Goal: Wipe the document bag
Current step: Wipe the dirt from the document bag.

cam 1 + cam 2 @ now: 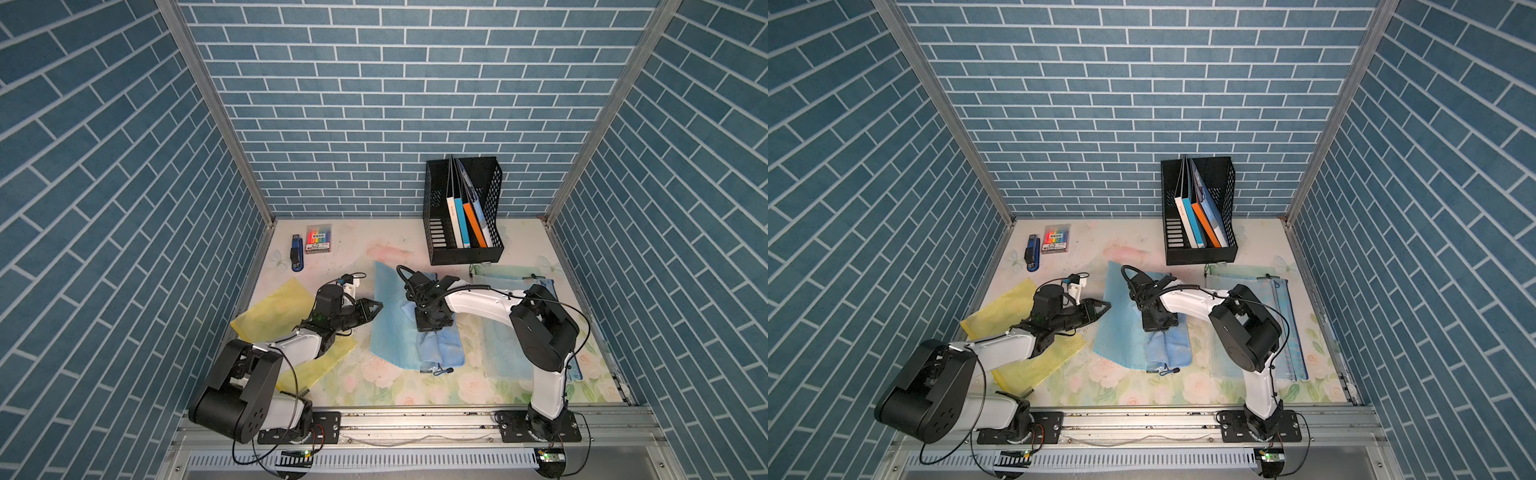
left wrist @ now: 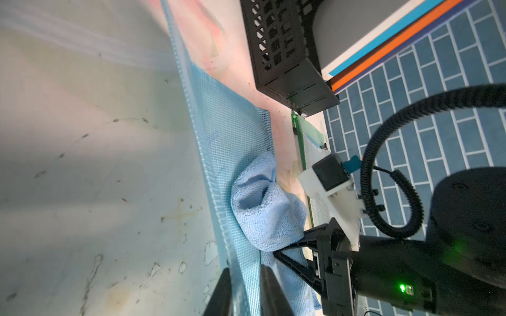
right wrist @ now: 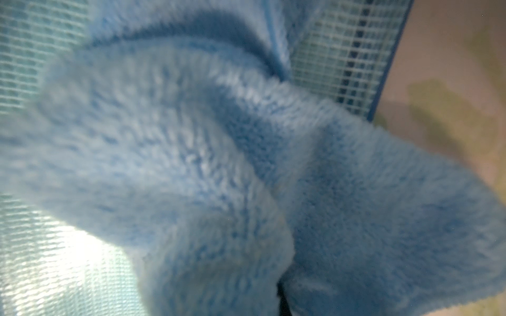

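The document bag is a blue mesh pouch lying mid-table with its left side raised. A light blue cloth lies bunched on its right half. My right gripper points down onto the cloth and is shut on a fold of it. The fluffy cloth fills the right wrist view, with the bag's mesh behind it. My left gripper is at the bag's left edge, and the mesh edge is between its closing dark fingers.
A yellow pouch lies under the left arm. Green and blue pouches lie at the right, under the right arm. A black file holder with books stands at the back. A stapler and a highlighter pack sit back left.
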Action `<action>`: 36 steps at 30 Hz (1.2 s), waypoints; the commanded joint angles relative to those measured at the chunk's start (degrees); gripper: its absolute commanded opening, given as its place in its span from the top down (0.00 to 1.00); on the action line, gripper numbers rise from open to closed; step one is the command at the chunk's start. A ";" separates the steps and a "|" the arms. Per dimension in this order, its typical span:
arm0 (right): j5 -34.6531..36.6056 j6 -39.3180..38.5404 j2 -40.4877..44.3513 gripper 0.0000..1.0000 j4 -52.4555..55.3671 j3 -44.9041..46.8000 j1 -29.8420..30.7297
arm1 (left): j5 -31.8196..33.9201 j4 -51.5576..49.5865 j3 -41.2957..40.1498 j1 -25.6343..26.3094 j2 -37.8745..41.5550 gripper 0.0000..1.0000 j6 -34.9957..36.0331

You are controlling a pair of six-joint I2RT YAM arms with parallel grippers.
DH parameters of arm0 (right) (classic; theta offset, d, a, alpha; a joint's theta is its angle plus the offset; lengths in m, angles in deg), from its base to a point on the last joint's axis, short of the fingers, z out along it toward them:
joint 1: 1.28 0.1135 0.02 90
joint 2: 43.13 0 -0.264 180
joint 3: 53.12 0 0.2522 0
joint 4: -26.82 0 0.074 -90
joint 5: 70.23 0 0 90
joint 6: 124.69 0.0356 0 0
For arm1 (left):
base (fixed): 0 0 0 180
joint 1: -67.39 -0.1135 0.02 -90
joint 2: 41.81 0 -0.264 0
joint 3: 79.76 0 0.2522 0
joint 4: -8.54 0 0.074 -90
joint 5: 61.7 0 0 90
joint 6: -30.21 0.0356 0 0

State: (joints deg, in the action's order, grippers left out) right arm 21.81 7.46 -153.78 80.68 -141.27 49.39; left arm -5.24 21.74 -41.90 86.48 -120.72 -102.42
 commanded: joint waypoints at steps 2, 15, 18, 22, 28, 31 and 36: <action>-1.36 0.05 0.89 1.00 4.51 0.01 0.77 | 1.49 -4.65 0.79 0.06 -0.47 0.92 3.14; -4.64 -0.70 -0.59 1.00 6.21 -11.06 7.82 | 7.55 -2.80 -2.73 4.05 -1.51 1.00 -1.55; -11.06 3.44 -2.25 1.00 -2.64 -8.49 8.89 | 9.31 1.09 -4.76 5.07 -1.60 1.00 -5.21; -10.76 6.89 -4.42 1.00 -6.38 -6.87 8.87 | 10.07 3.80 -6.72 5.93 -2.14 1.00 -7.64; -4.44 4.93 -1.40 1.00 -0.20 -3.41 6.59 | 9.04 2.40 -8.50 6.15 -1.80 1.00 -7.66; -3.63 4.78 2.27 1.00 -0.49 1.29 2.96 | 8.46 2.68 -9.53 6.39 -1.83 1.00 -7.47; -0.69 2.48 4.83 1.00 1.60 2.61 -2.00 | 6.92 2.74 -9.42 7.12 -4.55 1.00 -6.72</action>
State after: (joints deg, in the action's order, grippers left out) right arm 16.96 10.87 -150.52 79.22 -138.27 49.00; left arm 3.08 24.67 -50.82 92.77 -123.78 -109.92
